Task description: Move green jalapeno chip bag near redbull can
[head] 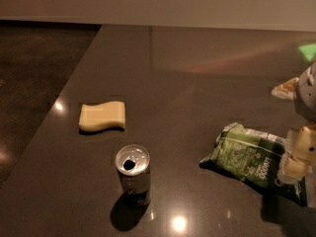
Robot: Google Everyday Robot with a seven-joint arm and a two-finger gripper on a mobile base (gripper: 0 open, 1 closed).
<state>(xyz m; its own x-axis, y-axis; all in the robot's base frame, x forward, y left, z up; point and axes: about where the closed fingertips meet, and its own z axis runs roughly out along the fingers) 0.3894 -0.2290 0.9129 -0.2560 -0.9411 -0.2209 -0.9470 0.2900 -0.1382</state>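
Claw [295, 166] hangs low over the green jalapeno chip bag [242, 154] (grip: cannot tell).

Upright redbull can [133, 174], sponge [102, 116] behind, green jalapeno chip bag [244, 154] apart, end effector [296, 164] at its right end

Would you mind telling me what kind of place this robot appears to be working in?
Probably a kitchen or break-room counter: a dark polished countertop, with a green jalapeno chip bag, a redbull can and a yellow sponge on it. The gripper is at the bag's end, by the view's right edge.
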